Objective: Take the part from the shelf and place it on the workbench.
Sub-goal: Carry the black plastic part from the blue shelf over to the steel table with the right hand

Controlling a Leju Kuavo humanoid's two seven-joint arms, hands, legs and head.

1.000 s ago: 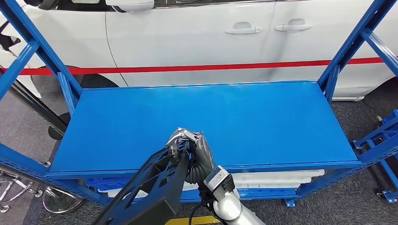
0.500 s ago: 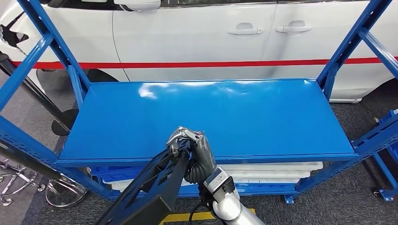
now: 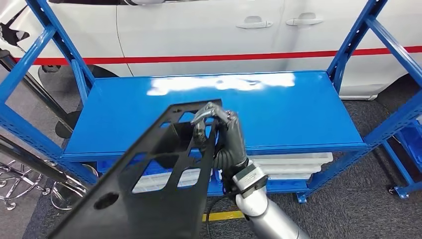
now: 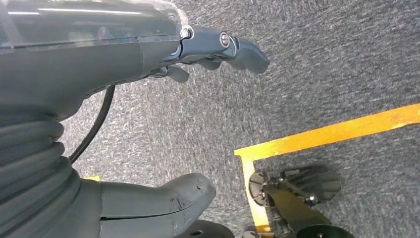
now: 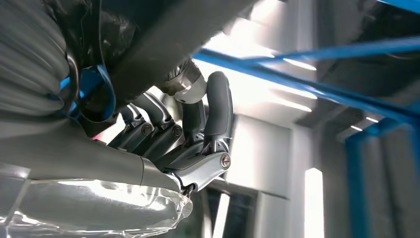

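A long flat black part (image 3: 149,184) with cut-out holes is lifted in front of the blue shelf (image 3: 298,114), slanting from the lower left up toward the shelf's middle. My right hand (image 3: 224,134) grips its upper end, fingers wrapped over the edge. From the right wrist view the same hand (image 5: 188,134) curls around the dark part (image 5: 163,44). My left hand (image 4: 148,119) hangs over grey carpet with thumb and fingers apart and nothing between them.
A white car (image 3: 209,35) with a red stripe stands behind the shelf. Blue uprights (image 3: 45,64) frame both sides. White trays (image 3: 293,167) lie on the lower level. A yellow floor line (image 4: 327,134) and a wheeled base (image 4: 292,193) lie below the left hand.
My right hand has raised the black part higher, so it now covers much of the lower left. The camera has shifted slightly.
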